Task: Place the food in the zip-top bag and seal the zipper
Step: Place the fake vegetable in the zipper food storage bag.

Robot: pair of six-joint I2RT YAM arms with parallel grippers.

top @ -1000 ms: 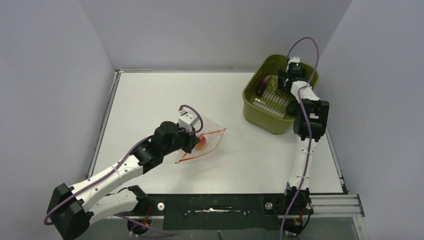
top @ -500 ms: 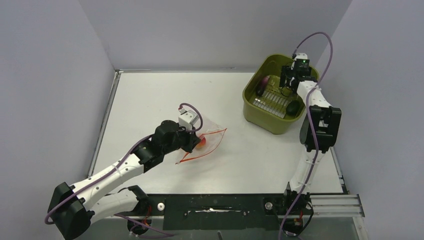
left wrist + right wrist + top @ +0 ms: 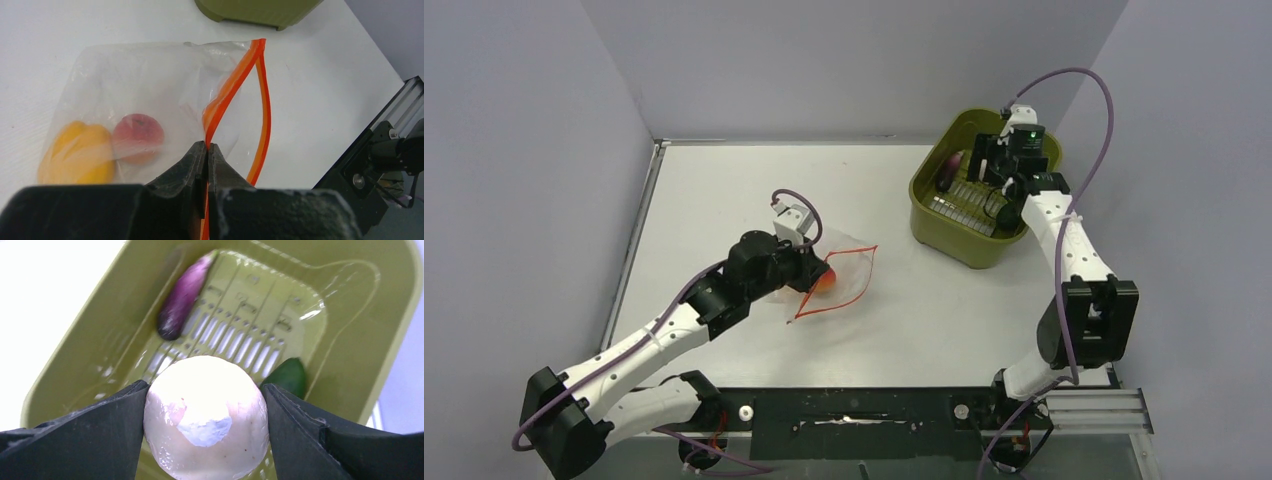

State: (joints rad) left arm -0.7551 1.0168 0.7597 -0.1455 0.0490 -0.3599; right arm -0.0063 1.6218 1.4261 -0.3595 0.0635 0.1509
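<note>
The clear zip-top bag [image 3: 839, 275] lies mid-table. In the left wrist view the bag [image 3: 150, 85] holds the yellow-orange bell pepper [image 3: 77, 152] and the red-orange round fruit [image 3: 137, 137]. My left gripper [image 3: 207, 150] is shut on one lip of the red-orange zipper [image 3: 232, 90]; the other lip bows away, so the mouth gapes. My right gripper [image 3: 206, 415] is shut on the pale round slice [image 3: 206, 415] and holds it above the olive-green basket [image 3: 375, 330]. The dark purple piece [image 3: 182, 295] and the dark green piece [image 3: 285, 375] lie in the basket.
The olive-green basket [image 3: 944, 220] stands at the back right of the table, near the right wall. Grey walls close the table on the left, back and right. A black rail [image 3: 854, 410] runs along the near edge.
My right arm has swung outward and lifted the pale slice up above the basket. My left gripper has raised and turned the bag's mouth a little, opening it wider.
</note>
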